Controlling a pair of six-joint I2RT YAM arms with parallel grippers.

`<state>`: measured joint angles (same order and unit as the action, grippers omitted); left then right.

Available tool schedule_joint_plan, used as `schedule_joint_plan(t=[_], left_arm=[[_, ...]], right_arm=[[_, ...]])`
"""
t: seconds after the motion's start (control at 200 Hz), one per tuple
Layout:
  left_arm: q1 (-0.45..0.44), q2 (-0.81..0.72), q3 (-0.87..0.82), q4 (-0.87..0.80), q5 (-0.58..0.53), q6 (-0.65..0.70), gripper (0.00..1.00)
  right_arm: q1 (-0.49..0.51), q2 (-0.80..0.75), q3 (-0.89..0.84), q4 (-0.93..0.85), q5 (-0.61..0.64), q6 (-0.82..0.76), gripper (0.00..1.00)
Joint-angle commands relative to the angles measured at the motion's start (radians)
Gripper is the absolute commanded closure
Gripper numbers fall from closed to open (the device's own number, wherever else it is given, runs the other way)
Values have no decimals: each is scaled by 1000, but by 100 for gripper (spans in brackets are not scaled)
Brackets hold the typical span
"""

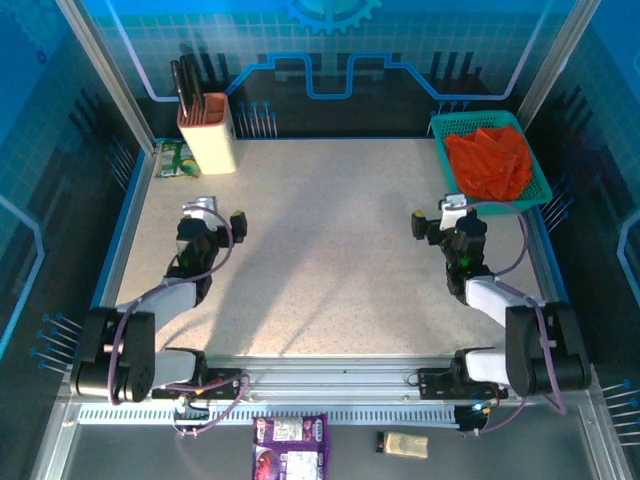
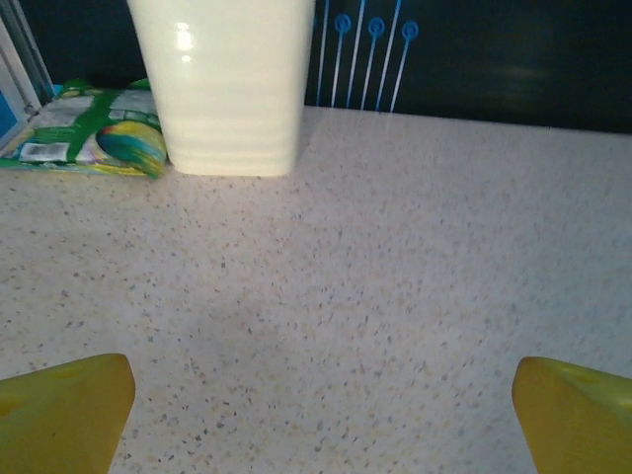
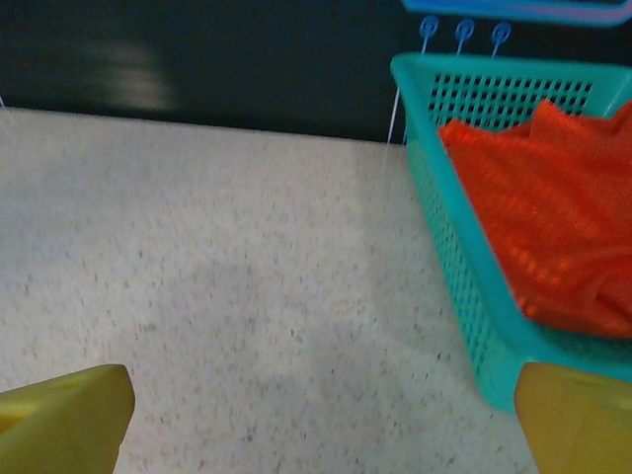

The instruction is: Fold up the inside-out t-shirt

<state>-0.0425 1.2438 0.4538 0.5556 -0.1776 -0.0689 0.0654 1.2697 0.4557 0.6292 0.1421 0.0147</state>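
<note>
Shirt (image 1: 490,160) bunched in basket (image 1: 470,116), far right corner of counter (image 1: 330,240). Fold not begun. Left claw (image 1: 220,213) and right claw (image 1: 437,212): both wide open, holding nothing. Next, likely: right claw reaches into basket, lifts shirt out, spreads it flat.

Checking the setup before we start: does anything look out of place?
The t-shirt lies crumpled in the basket at the far right, not spread on the table. A green packet lies beside the cream holder, far left. Nothing looks spilled.
</note>
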Motion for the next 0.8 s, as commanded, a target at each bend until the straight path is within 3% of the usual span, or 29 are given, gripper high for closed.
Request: schedule_joint_plan(t=[0.0,0.15,0.35,0.475,0.795], left_arm=[[-5,-59,101,-312,-11,-104,1],[-5,-87,253,-595,57,-204,1],[-2,-97,392,-840,228,-278,1],[-3,-98,429,-911,311,-295,1],[-5,-80,441,-944,404,-323,1]], right_arm=[[17,-53,102,-207,29,64,0],[1,-29,298,-481,63,122,1],[-118,163,626,-778,-4,242,13],[-218,319,830,-929,-133,353,22],[-249,740,1320,-1162,-115,348,29]])
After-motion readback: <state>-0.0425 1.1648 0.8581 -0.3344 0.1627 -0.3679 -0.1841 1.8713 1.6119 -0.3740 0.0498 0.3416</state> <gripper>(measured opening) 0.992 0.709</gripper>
